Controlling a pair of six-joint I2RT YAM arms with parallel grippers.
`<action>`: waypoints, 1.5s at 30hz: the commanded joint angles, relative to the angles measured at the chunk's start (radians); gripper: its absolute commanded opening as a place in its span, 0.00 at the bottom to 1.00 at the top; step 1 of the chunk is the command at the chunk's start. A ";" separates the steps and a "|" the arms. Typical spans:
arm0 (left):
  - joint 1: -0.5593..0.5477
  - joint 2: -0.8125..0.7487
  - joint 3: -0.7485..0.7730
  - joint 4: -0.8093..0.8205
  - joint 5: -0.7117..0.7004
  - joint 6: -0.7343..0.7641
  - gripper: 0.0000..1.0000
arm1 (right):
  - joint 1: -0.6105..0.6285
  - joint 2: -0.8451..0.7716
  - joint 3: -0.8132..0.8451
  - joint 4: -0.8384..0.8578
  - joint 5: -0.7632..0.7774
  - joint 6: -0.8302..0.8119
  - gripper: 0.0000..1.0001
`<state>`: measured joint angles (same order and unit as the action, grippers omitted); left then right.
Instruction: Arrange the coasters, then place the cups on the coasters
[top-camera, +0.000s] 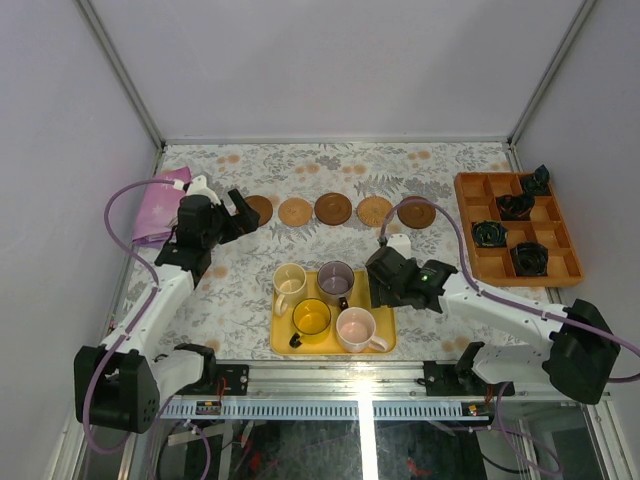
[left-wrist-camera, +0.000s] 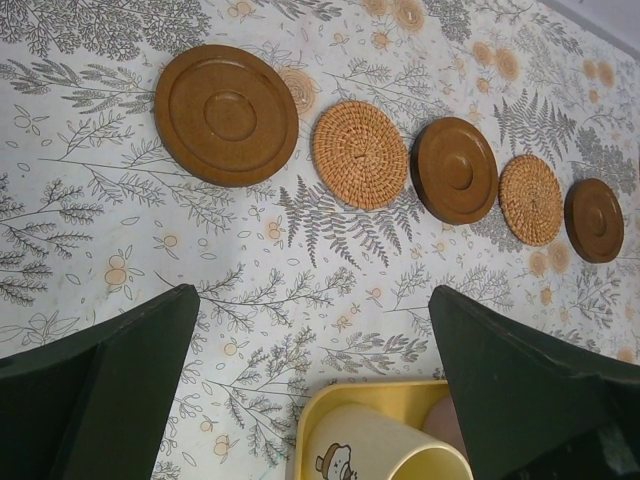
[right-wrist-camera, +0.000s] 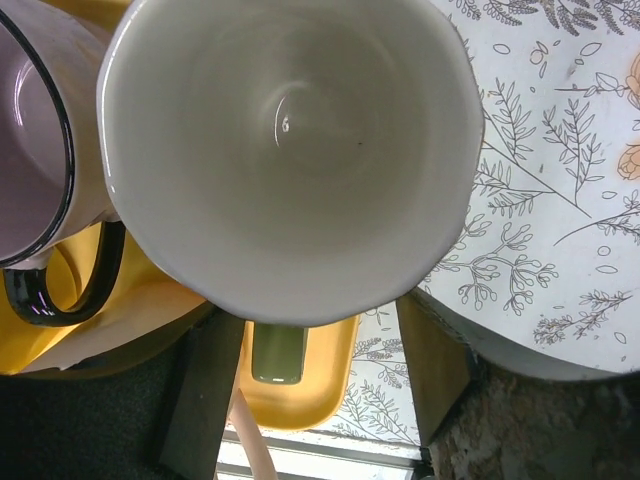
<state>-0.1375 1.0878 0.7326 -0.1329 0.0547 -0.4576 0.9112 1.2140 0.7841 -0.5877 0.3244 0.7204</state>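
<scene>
right pincer at the pale cup, coasters in a row

in the top view i see the five coasters (top-camera: 333, 208) in a straight row across the upper middle of the counter (top-camera: 240, 290), dark ones and woven tan ones alternating. at lower centre the yellow tray (top-camera: 330, 346) carries the cream cup (top-camera: 289, 282), the grey-purple cup (top-camera: 335, 280), the yellow cup (top-camera: 311, 318) and the pink cup (top-camera: 357, 328). the right pincer (top-camera: 380, 282) is at the tray's upper right corner. its wrist view is filled by the mouth of the pale cup (right-wrist-camera: 290, 150), which sits between its fingers (right-wrist-camera: 203, 400) at the tray's edge. i cannot tell whether they press on it or stand just off it. the left pincer (top-camera: 246, 214) hangs beside the leftmost coaster at upper left, its jaws wide apart over bare counter. an orange compartment tray (top-camera: 475, 190) holding black objects (top-camera: 515, 207) lies at the right.
</scene>
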 joint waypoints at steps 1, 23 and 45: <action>0.003 0.011 0.001 0.012 -0.030 0.023 1.00 | 0.015 0.015 0.012 0.032 0.040 0.030 0.66; 0.004 0.029 -0.009 0.007 -0.052 0.031 1.00 | 0.039 0.070 0.023 0.040 0.034 0.047 0.00; 0.004 0.058 -0.009 0.019 -0.053 0.046 1.00 | 0.024 -0.025 0.212 0.076 0.458 -0.127 0.00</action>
<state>-0.1368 1.1431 0.7288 -0.1329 0.0177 -0.4332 0.9531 1.2186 0.9047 -0.5911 0.6029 0.6754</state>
